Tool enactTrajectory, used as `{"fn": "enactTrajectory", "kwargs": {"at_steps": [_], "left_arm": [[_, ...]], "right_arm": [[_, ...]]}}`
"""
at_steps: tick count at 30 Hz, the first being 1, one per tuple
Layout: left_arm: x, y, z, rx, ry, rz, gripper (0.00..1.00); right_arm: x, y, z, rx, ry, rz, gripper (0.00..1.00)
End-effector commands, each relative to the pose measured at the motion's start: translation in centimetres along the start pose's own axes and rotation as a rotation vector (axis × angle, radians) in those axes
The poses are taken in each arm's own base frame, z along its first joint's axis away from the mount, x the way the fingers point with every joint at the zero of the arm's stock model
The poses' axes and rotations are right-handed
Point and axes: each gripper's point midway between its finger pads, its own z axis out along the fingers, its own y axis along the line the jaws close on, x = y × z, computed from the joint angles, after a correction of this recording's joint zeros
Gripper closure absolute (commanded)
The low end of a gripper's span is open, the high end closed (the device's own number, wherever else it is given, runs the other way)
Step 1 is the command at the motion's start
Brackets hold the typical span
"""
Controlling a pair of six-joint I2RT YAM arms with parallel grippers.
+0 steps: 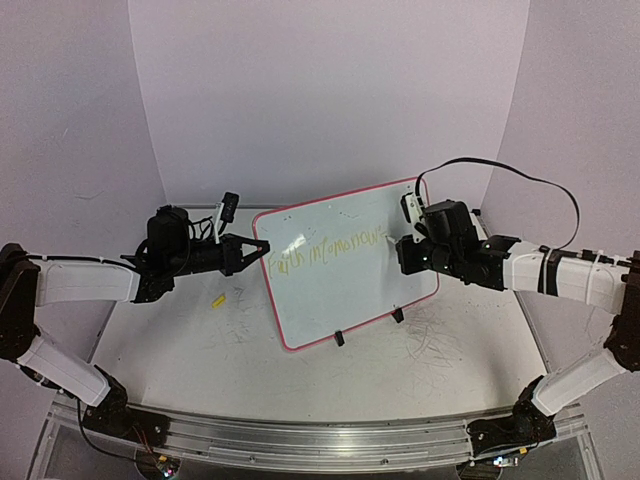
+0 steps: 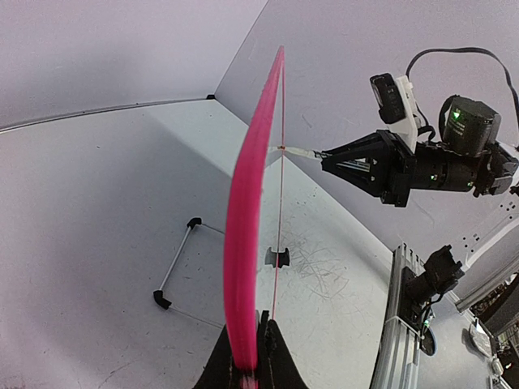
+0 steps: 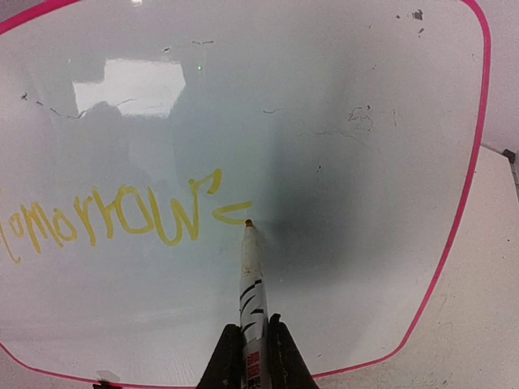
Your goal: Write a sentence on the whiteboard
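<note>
Left fingers (image 2: 220,369) clamp the glossy white, pink-rimmed whiteboard (image 1: 345,295) steady while right fingers (image 3: 223,363), closed around a white marker (image 3: 252,284), hold its tip at the yellow sentence (image 3: 122,220).

The only writing that can be read is the sentence (image 1: 330,250) on the whiteboard (image 1: 350,295), in thin yellow-green handwriting. In the top view it runs in one line across the middle of the board and seems to say "Faith in Tomorrow", but the strokes are faint and the first words are not certain. In the right wrist view the end is clearer: "omorrow", then a small raised tick and one short angled stroke that makes no clear letter. The marker (image 3: 252,300) carries small print on its barrel, too small to read.
</note>
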Motion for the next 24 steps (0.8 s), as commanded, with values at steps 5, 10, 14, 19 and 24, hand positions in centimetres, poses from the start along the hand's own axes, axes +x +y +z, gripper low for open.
{"fn": "enactTrajectory", "kwargs": {"at_steps": [5, 10, 14, 19, 24], "left_arm": [[0.5, 0.4, 0.3, -0.030, 0.035, 0.064, 1.00], [0.4, 0.4, 0.3, -0.031, 0.033, 0.063, 1.00], [0.3, 0.3, 0.3, -0.031, 0.032, 0.063, 1.00], [0.3, 0.3, 0.3, -0.031, 0.031, 0.063, 1.00], [0.4, 0.4, 0.2, -0.040, 0.031, 0.063, 1.00]], "right_arm": [[0.6, 0.5, -0.4, -0.023, 0.022, 0.010, 1.00], [0.2, 1.1, -0.2, -0.047, 0.016, 0.009, 1.00], [-1.0, 1.8, -0.1, -0.073, -0.016, 0.016, 1.00], [-2.9, 1.7, -0.9, -0.070, -0.061, 0.036, 1.00], [-5.1, -1.0, -5.5, -0.004, -0.195, 0.043, 1.00]]}}
